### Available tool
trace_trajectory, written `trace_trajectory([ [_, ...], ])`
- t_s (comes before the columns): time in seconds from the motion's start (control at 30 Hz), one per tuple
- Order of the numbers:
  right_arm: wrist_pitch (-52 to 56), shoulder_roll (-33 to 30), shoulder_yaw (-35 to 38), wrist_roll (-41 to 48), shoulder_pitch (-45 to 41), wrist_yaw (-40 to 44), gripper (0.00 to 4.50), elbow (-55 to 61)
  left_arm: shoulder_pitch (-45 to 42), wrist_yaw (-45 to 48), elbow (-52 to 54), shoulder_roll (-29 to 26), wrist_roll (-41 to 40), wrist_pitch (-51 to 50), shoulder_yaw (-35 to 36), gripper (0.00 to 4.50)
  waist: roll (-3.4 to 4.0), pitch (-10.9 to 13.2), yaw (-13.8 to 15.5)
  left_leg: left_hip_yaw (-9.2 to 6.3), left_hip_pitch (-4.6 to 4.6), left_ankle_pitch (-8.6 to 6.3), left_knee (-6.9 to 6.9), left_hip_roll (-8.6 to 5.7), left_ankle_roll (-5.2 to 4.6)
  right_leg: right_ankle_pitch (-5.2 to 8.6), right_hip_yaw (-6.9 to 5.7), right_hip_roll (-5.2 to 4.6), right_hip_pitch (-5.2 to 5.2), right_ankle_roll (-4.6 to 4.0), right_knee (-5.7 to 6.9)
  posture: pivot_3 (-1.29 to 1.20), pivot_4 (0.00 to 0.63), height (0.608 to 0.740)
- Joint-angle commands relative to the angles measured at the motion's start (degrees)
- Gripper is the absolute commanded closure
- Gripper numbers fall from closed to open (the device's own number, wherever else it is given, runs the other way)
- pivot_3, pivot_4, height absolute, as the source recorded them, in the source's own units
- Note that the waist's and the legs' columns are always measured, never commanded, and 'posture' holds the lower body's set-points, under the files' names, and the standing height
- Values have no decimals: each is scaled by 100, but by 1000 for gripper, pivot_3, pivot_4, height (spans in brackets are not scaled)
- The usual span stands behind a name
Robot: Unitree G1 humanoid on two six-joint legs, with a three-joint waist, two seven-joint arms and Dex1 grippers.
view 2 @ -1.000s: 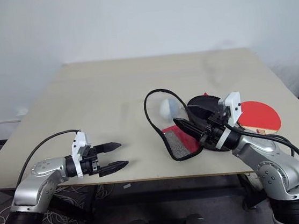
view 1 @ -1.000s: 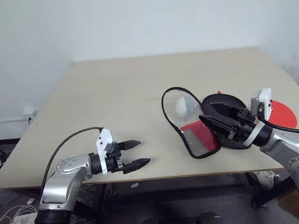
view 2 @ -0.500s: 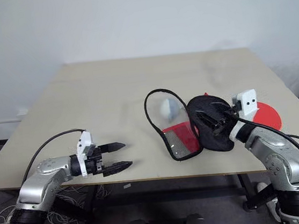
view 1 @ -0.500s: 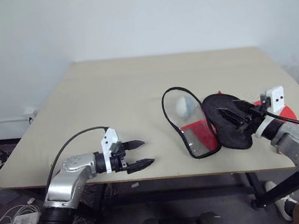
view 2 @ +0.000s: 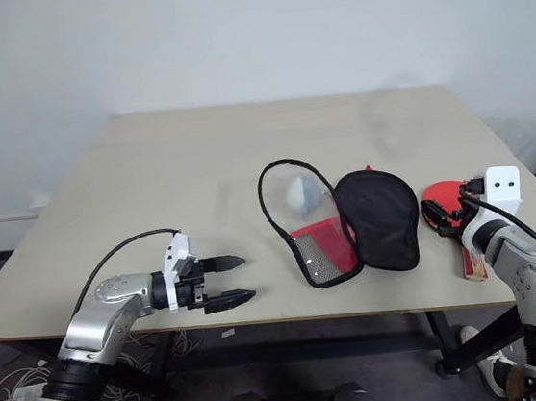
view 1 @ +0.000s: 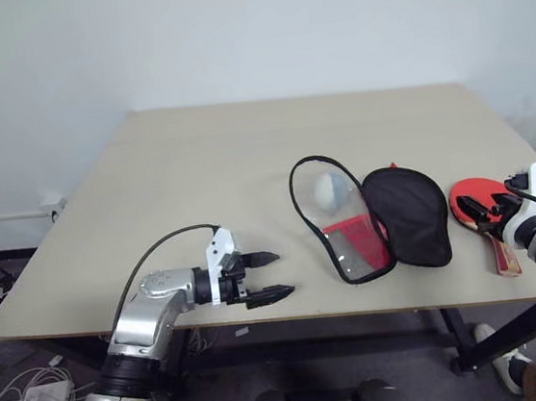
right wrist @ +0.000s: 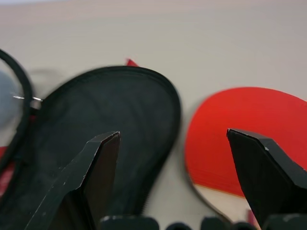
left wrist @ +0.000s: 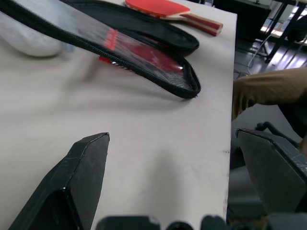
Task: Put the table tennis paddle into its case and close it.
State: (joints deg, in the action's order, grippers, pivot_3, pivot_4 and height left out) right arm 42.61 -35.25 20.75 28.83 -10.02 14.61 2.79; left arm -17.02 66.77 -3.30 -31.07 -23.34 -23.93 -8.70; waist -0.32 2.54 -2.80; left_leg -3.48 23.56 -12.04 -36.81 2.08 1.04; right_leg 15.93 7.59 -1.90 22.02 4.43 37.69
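From the left eye view, the case (view 1: 376, 215) lies unzipped and spread open on the beige table (view 1: 207, 178), its black half flat on the right and its zipper-edged flap on the left, with a strip of red lining and mesh showing between them. A small grey-white lump (view 1: 329, 190) sits inside the loop of the open flap; the case holds no paddle. The table tennis paddle (view 1: 477, 210) lies on the table just to the right of the case, red face up, handle toward the near edge. The right gripper (view 1: 487, 211) hovers over the paddle's face, fingers apart and gripping nothing. The left gripper (view 1: 269, 276) hangs over the table's near edge, well to the left of the case, fingers spread wide and empty.

In the right eye view, the same layout holds: open case at centre, paddle beside it at right.

The left wrist view looks between two widely parted fingers (left wrist: 79, 179) across bare tabletop to the case's mesh flap, with the paddle beyond it.

The right wrist view shows that gripper's parted fingers (right wrist: 98, 165) framing the case's black half and the paddle's red face, which lie just apart.
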Motion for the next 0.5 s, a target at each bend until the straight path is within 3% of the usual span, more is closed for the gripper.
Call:
trace_trajectory([
  [0.03,175,-116,268,-162,66,-161,640,6,-395,-45,58,95,14,-214,-98,0,0,0,8,0,0,0,-1,-1,0,0,0,0,-1,0,0,0,0,740],
  [0.5,696,151,516,-357,420,-581,640,-47,-1056,-191,550,296,-78,-935,-261,0,7,-2,-15,-2,-2,0,-4,-3,0,0,1,0,-6,2,0,0,0,740],
])
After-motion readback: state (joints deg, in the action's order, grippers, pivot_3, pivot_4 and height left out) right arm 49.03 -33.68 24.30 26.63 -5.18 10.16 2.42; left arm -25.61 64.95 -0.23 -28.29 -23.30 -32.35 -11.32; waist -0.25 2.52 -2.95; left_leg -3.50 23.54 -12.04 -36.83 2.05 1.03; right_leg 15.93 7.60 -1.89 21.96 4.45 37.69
